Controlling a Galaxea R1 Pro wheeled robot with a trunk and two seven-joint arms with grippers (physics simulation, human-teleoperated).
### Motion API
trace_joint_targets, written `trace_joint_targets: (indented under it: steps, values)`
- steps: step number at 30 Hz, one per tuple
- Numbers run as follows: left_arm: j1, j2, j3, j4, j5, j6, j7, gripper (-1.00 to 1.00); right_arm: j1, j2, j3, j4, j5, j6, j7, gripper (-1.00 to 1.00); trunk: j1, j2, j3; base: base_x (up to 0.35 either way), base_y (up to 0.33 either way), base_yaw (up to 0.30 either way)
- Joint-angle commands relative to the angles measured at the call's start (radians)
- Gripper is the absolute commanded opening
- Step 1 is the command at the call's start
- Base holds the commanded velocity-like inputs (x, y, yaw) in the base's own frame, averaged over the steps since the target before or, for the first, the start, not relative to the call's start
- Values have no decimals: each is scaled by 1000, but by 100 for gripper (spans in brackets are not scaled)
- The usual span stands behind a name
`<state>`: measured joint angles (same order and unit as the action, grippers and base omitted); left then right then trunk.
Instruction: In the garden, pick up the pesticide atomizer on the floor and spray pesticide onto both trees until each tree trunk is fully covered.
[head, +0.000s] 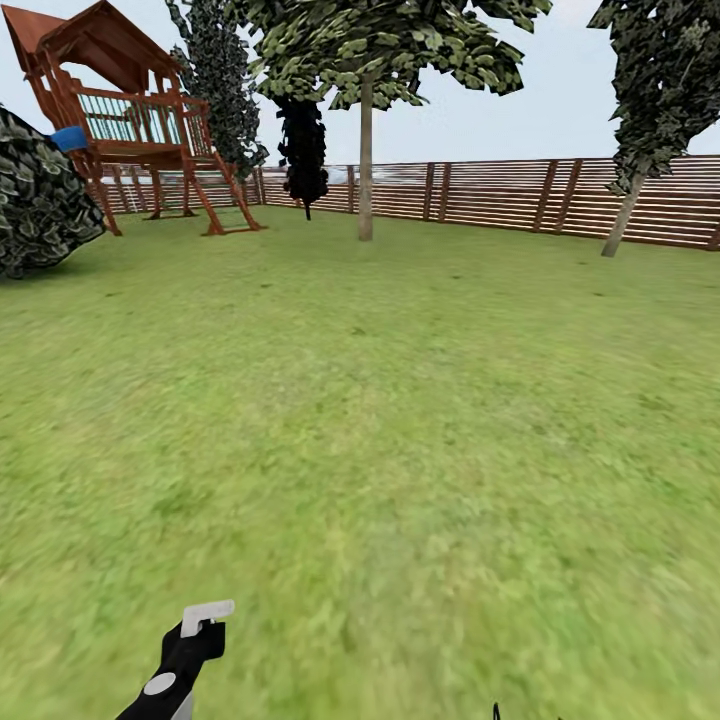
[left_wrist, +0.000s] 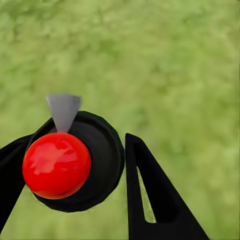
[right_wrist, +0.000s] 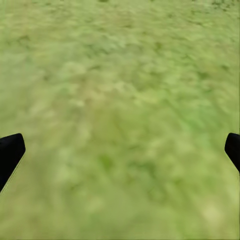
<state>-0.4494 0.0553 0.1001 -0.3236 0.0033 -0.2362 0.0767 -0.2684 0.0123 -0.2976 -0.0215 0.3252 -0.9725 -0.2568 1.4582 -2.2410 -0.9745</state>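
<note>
From the head camera I see the lawn (head: 400, 420) stretching to a brown slatted fence (head: 560, 200), with a wooden play tower (head: 130, 120) at the far left and two pale-trunked trees standing in front of the fence: one near the middle (head: 366, 160) and one leaning at the right (head: 625, 210). A thin all-black tree (head: 303, 150) stands just left of the middle one. At the bottom left my left gripper (left_wrist: 75, 165) is clenched on the pesticide atomizer (head: 185, 650), whose pale trigger head sticks up above the black body. In the left wrist camera I look down on the bottle held between the black fingers (left_wrist: 155, 200), a red round top and grey nozzle facing me, grass beneath. My right gripper (right_wrist: 120, 150) is released, its two fingertips spread wide over bare grass.
</note>
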Motion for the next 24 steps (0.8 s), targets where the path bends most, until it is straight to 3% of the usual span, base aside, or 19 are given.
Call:
trace_joint_targets:
  steps: [1,24]
  values:
    - [0,0,0,0,0,0,0,-100,0,0,0,0,0,0,0,100,0,0,0,337,0,0]
    - [0,0,0,0,-2,0,0,-100,0,0,0,0,0,0,0,100,0,0,0,337,0,0]
